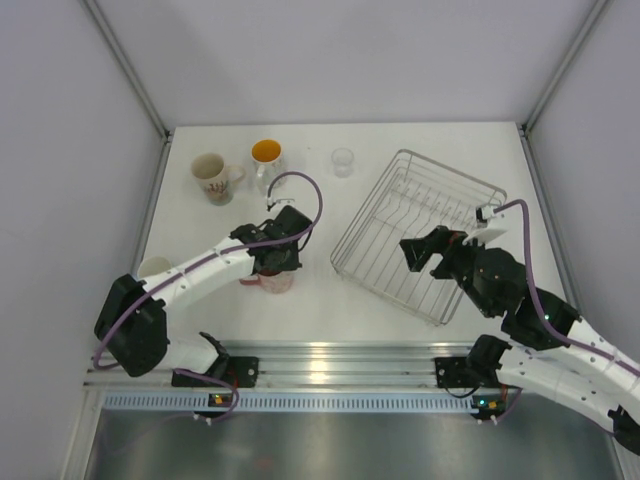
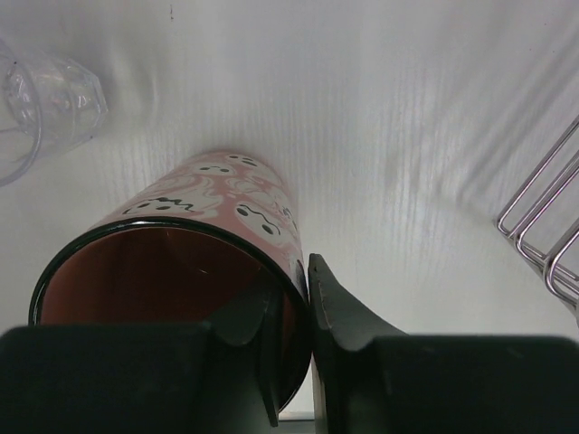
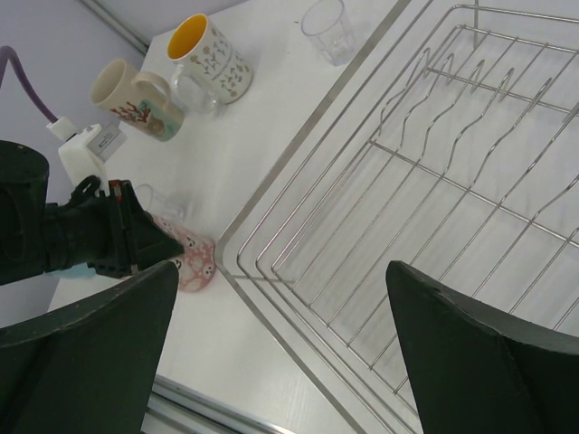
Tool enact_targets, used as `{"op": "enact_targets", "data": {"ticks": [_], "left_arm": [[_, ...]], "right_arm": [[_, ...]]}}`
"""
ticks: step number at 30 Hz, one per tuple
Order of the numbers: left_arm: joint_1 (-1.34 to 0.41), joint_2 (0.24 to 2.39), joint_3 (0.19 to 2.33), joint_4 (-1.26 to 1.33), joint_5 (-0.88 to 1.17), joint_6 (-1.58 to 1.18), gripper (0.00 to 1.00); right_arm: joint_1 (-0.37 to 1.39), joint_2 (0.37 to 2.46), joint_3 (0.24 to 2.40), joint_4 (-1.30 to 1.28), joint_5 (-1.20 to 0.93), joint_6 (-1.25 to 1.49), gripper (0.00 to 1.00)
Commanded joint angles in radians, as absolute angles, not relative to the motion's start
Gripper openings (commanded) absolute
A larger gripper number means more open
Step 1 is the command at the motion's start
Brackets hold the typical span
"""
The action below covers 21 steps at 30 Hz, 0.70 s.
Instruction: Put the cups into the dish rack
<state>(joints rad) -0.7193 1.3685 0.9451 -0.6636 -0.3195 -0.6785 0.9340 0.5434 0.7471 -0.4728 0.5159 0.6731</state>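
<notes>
"What has the left pincer (image 2: 294, 298) got?"

"It is clamped on the rim of the pink cup (image 2: 217, 203), one finger inside and one outside. The cup is left of the dish rack (image 1: 410, 220), not in it yet."

"Could it fall?"

"I think so. It is a thin hold on one side, so the cup may tip or slip. A clear glass (image 2: 41, 95) stands just beside it and may get knocked. The cup could also hit the rack's wire edge."

"And the right pincer (image 1: 425, 252)?"

"Wide apart, holding nothing, over the rack's near side. The two might bump there."
</notes>
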Motion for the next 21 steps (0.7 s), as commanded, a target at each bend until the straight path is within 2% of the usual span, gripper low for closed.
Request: {"op": "enact_targets", "data": {"ticks": [1, 2, 5, 10, 14, 21], "left_arm": [[-0.718, 1.355, 0.953, -0.637, -0.272, -0.684, 0.12], [-0.718, 1.347, 0.954, -0.638, -0.264, -0.683, 0.06], [-0.718, 1.310, 0.963, -0.638, -0.245, -0.680, 0.00], [-0.718, 1.236, 1.003, -0.640, -0.203, -0.680, 0.00], [-0.718, 1.186, 1.055, -0.640, -0.178, -0.676, 0.00], [-0.718, 1.118, 1.170, -0.631, -0.147, -0.650, 0.00]], "right_arm": [[0.945, 0.546, 0.750, -0.465, 0.537, 0.666, 0.99], [0.943, 0.548, 0.752, -0.463, 0.535, 0.666, 0.99], [0.943, 0.551, 0.750, -0.459, 0.534, 0.658, 0.99], [0.943, 0.531, 0.721, -0.399, 0.460, 0.588, 0.99], [0.943, 0.485, 0.660, -0.281, 0.295, 0.502, 0.99], [0.943, 0.440, 0.603, -0.166, 0.189, 0.448, 0.97]]}}
